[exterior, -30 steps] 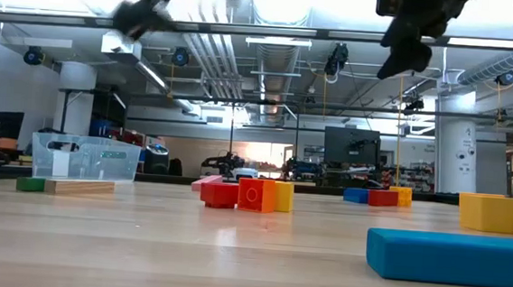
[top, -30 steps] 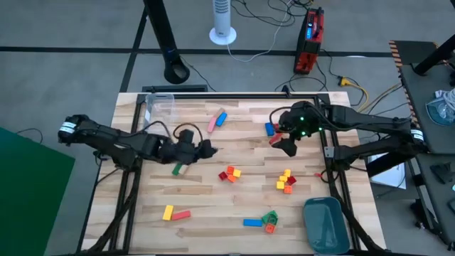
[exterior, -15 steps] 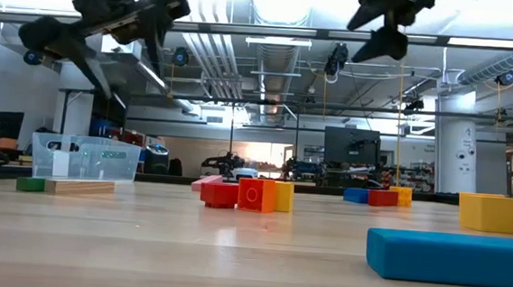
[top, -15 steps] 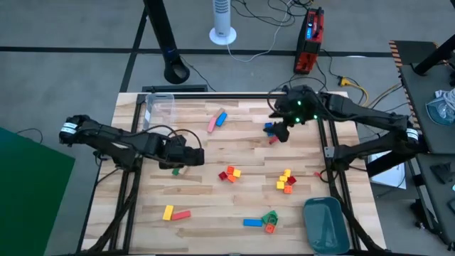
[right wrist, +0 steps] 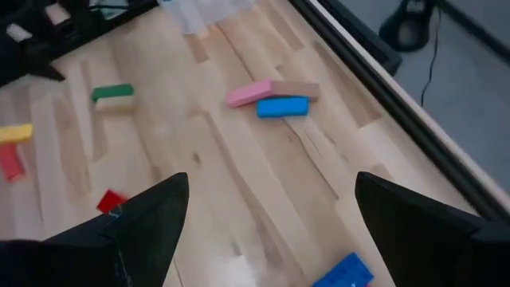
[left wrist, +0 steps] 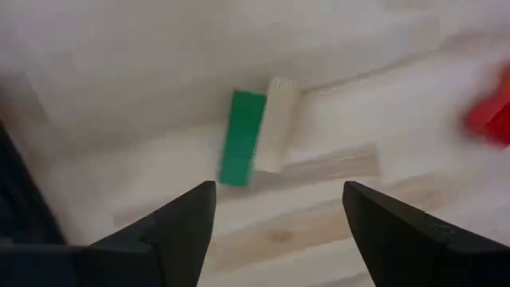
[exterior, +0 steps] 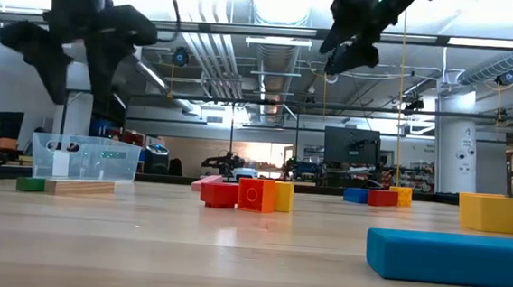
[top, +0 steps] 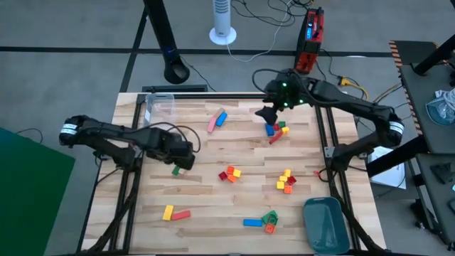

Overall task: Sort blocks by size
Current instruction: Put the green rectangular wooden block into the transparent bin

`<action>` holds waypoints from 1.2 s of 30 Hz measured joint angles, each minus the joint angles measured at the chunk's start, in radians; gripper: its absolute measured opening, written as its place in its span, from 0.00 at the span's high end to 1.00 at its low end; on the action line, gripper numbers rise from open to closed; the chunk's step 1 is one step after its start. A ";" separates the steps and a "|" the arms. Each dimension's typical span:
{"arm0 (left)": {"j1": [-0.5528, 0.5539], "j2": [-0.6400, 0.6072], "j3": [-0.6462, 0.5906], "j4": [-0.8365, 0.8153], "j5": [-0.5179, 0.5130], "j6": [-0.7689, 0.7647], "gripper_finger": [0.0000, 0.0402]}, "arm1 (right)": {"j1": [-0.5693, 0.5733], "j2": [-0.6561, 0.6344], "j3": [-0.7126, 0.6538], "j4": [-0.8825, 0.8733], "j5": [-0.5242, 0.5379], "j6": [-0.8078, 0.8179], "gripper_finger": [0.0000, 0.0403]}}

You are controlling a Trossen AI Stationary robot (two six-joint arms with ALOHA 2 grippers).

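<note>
While left gripper [left wrist: 275, 215] hangs jaws apart over the green block [left wrist: 241, 137] left of table centre, it looks light, stiff, slick; pinch its long sides. Right gripper [right wrist: 267, 209] jaws apart, empty.

Left gripper [top: 186, 161]: over table's left-centre, raised, fingers spread apart. Right gripper [top: 264, 114]: over far side, raised, fingers spread wide, arm reaching from right.

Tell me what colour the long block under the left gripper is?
Green block, lying beside a pale wooden-looking one. The left wrist view shows it best.
</note>
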 joint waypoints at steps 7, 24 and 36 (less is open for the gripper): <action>0.130 -0.001 -0.060 0.073 0.098 0.446 0.51 | -0.017 0.072 0.001 -0.005 -0.002 0.170 0.13; 0.215 -0.021 -0.404 0.425 0.205 0.546 0.99 | 0.039 -0.039 0.000 -0.005 0.134 0.365 0.13; 0.216 -0.043 -0.370 0.390 0.089 0.525 0.99 | 0.038 -0.098 0.000 -0.004 0.182 0.385 0.13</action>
